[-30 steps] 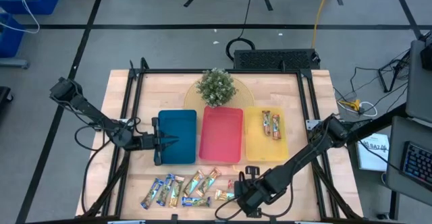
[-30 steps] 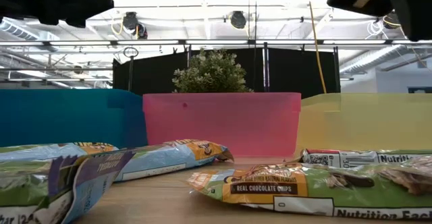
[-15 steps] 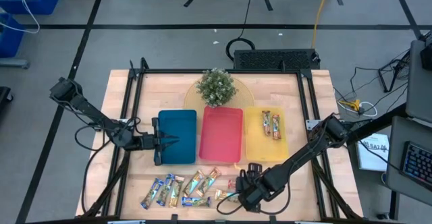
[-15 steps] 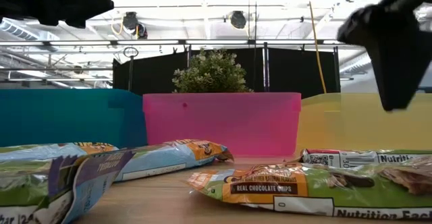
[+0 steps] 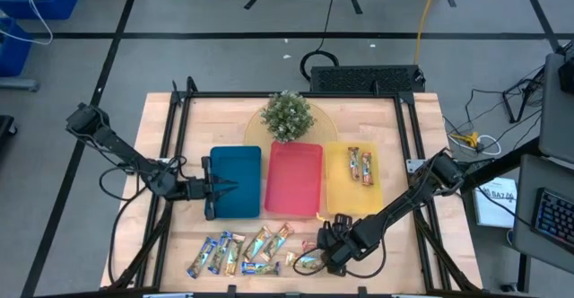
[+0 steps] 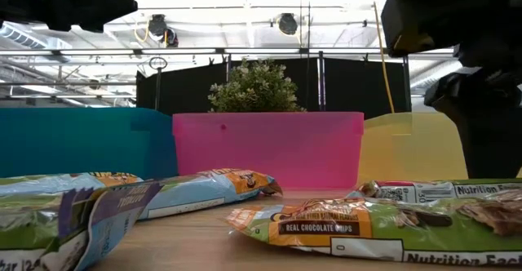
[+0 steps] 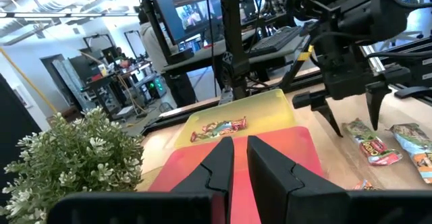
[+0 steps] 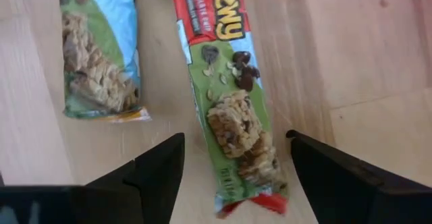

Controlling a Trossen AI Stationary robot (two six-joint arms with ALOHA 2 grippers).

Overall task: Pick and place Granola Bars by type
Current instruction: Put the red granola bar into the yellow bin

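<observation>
Since a second ago the right hand [image 5: 316, 252] has come down and slightly back over the loose bars near the surface's [image 5: 404, 154] front edge, while the left arm has stayed where it was. At the left, the left hand [image 5: 226, 188] hovers over the blue tray [image 5: 238, 163] with its fingers [image 7: 219, 163] drawn close together, nothing between them. Next comes the red tray [image 5: 293, 179], with a small potted plant [image 5: 287, 115] behind it. In front of the blue and red trays lies the loose row of granola bars [image 5: 242, 251], blue-accented ones toward the left and tan ones toward the right, some touching or overlapping. At the right end of that row the right hand is low over a red-green bar [image 8: 233, 99], its fingers [image 8: 152, 173] spread apart to either side of the wrapper and not touching it; a blue-edged bar [image 8: 98, 48] lies just beside that one. Farthest right sits the yellow tray [image 5: 341, 195], holding two red-green bars [image 5: 360, 165] side by side.
</observation>
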